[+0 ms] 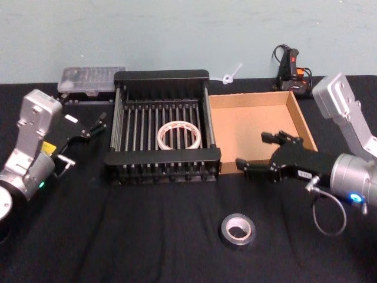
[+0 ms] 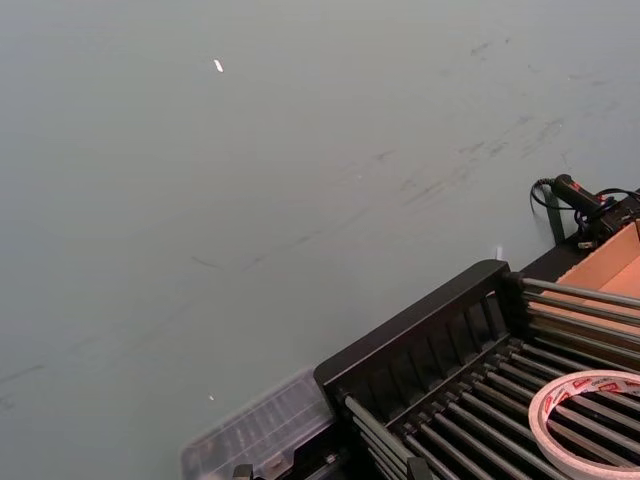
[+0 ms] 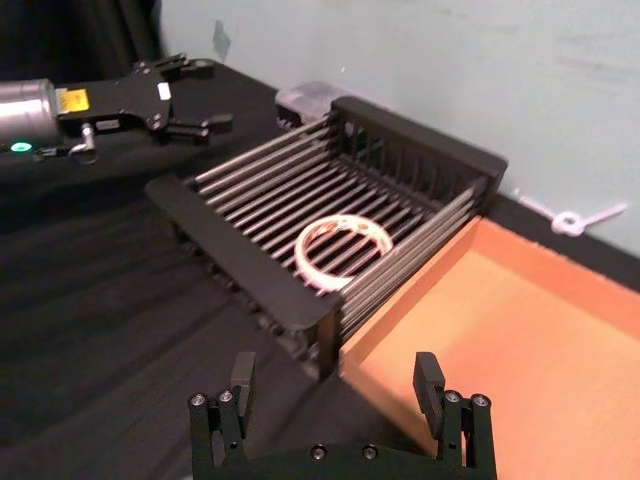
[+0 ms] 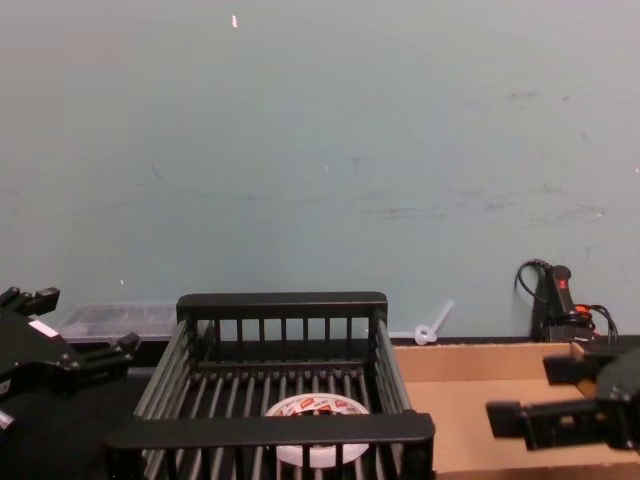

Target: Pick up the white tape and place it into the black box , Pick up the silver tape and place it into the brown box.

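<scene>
The white tape (image 1: 178, 135) (image 3: 343, 250) (image 4: 315, 410) (image 2: 590, 420) lies flat on the slatted floor of the black box (image 1: 162, 159) (image 3: 240, 235) (image 4: 270, 430) (image 2: 420, 335). The silver tape (image 1: 238, 229) rests flat on the black cloth, in front of the two boxes. To the black box's right stands the brown box (image 1: 253, 127) (image 3: 520, 340) (image 4: 470, 365), with nothing inside. My right gripper (image 1: 254, 150) (image 3: 335, 378) (image 4: 528, 392) hovers open over the brown box's front left corner, holding nothing. My left gripper (image 1: 97, 125) (image 3: 200, 95) (image 4: 85, 320) is open and holds nothing, left of the black box.
A clear plastic case (image 1: 91, 79) sits at the back left behind the black box. A black tool with a cable (image 1: 288, 68) and a white zip tie (image 1: 231, 75) lie at the back right by the wall. Black cloth covers the table.
</scene>
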{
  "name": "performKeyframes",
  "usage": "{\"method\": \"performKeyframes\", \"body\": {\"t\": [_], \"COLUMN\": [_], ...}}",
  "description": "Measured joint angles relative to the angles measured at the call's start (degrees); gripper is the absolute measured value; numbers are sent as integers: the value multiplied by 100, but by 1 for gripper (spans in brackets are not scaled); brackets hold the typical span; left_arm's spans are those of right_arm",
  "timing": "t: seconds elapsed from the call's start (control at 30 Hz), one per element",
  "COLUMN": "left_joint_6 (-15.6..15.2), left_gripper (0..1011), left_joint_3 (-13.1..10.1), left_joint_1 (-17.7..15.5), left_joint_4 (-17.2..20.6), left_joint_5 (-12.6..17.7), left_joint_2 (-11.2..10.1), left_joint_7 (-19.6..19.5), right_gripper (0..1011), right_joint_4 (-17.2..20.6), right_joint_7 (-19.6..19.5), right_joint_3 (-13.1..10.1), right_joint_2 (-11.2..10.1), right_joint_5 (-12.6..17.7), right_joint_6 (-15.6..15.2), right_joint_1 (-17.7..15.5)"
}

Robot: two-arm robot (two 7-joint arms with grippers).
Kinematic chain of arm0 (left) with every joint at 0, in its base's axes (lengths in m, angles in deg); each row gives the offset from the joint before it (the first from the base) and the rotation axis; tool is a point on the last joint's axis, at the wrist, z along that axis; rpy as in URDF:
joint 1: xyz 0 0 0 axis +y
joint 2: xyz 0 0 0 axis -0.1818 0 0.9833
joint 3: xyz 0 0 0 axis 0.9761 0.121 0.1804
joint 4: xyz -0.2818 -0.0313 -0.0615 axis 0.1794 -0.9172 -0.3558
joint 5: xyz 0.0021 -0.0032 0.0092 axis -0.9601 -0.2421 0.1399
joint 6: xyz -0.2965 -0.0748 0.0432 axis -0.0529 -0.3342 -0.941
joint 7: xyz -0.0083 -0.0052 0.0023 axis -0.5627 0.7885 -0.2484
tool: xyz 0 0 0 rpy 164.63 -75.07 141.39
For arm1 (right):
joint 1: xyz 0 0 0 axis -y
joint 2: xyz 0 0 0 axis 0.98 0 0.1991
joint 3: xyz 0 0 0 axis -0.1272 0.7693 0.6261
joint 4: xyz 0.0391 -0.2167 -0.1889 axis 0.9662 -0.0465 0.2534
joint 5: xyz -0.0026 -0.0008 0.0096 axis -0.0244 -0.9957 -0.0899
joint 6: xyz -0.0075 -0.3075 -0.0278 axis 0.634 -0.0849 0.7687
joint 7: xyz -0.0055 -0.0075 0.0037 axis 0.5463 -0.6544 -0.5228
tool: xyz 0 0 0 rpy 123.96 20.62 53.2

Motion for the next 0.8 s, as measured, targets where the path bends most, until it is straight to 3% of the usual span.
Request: {"method": "performKeyframes", "body": {"t": [0.57,0.8], "left_joint_6": [0,0], "left_gripper": [1001,1001], "left_joint_3": [0,0], "left_joint_1": [0,0], "left_joint_4": [0,0], "left_joint_5": [0,0], "left_joint_2": [0,0], "left_joint_7": [0,0], "right_gripper": [1002,1002], "right_joint_4": [122,53], "right_joint_7": [5,119], "right_joint_3": [151,398], "right_joint_2": [-361,-531], "right_joint_5": [422,437], "right_joint_6": [-389,-466], "right_joint_1": [-267,-195]}}
